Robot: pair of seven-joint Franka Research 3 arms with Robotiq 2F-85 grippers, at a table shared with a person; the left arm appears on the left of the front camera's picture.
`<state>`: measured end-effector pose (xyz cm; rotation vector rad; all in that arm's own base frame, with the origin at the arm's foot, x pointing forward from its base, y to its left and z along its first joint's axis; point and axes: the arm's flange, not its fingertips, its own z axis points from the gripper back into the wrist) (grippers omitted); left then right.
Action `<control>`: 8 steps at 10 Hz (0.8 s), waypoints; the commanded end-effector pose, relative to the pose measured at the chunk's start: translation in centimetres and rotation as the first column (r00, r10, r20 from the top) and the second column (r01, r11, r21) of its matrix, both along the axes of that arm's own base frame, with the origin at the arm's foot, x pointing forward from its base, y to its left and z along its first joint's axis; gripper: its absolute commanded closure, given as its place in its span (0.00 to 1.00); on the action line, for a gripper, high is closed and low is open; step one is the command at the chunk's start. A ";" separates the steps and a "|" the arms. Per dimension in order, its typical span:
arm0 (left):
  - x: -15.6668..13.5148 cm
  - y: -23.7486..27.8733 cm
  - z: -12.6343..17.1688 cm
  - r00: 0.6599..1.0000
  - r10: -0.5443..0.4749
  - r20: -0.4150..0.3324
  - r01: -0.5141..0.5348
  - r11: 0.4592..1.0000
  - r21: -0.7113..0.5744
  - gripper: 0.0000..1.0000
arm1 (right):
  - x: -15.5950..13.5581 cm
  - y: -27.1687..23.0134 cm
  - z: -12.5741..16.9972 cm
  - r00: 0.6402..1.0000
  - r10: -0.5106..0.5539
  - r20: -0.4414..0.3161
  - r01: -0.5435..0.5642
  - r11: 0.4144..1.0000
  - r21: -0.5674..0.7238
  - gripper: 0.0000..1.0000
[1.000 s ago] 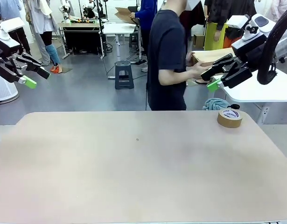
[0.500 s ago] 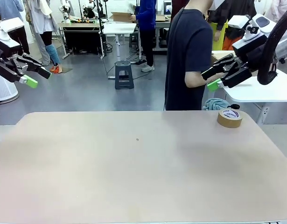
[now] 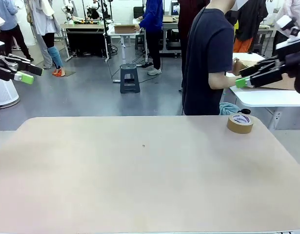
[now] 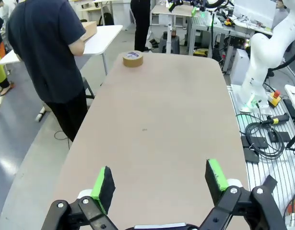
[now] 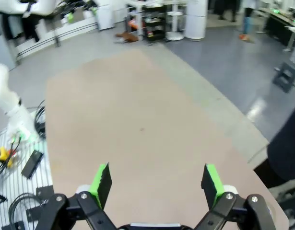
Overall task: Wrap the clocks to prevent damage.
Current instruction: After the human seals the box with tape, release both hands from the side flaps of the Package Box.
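Note:
No clocks are in view. My left gripper (image 3: 32, 74) hangs open and empty high off the table's left end; in the left wrist view its green-padded fingers (image 4: 159, 184) stand wide apart over the tan table (image 4: 157, 120). My right gripper (image 3: 242, 78) is open and empty too, raised beyond the far right corner, close to the person's forearm. Seen from the right wrist, its fingers (image 5: 157, 184) spread above the bare tabletop (image 5: 137, 124).
A brown tape roll (image 3: 240, 123) lies at the table's far right corner, also seen from the left wrist (image 4: 133, 58). A person in a dark shirt (image 3: 208, 58) stands there, turned to a white side table (image 3: 267, 96) with a cardboard box (image 3: 281, 83). A blue cloth (image 3: 228, 108) hangs behind the tape.
My right arm has drawn outward, away from the table's middle. The person has stepped right, toward the side table.

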<state>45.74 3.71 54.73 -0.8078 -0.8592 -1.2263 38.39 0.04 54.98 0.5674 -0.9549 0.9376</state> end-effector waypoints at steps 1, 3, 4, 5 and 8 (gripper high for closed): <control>-1.0 0.3 -0.4 0.998 0.056 -0.036 -0.054 0.998 0.037 0.00 | -2.0 0.5 0.4 0.996 -0.091 0.011 0.090 0.996 0.020 0.00; -1.2 1.7 -0.4 0.992 0.122 -0.026 -0.121 0.992 0.025 0.00 | -2.3 0.4 0.6 0.998 -0.051 -0.028 0.052 0.998 0.021 0.00; -1.2 2.0 -0.3 0.988 0.153 -0.021 -0.153 0.988 0.022 0.00 | -2.1 0.5 0.4 0.996 -0.018 -0.084 0.019 1.000 0.012 0.00; -0.5 1.6 -0.6 0.998 0.068 -0.016 -0.067 0.997 0.023 0.00 | -2.2 -0.3 1.2 0.998 -0.067 0.012 0.067 0.998 0.017 0.00; -0.5 1.6 -0.6 0.998 0.068 -0.016 -0.067 0.997 0.023 0.00 | -2.2 -0.3 1.2 0.998 -0.067 0.012 0.067 0.998 0.017 0.00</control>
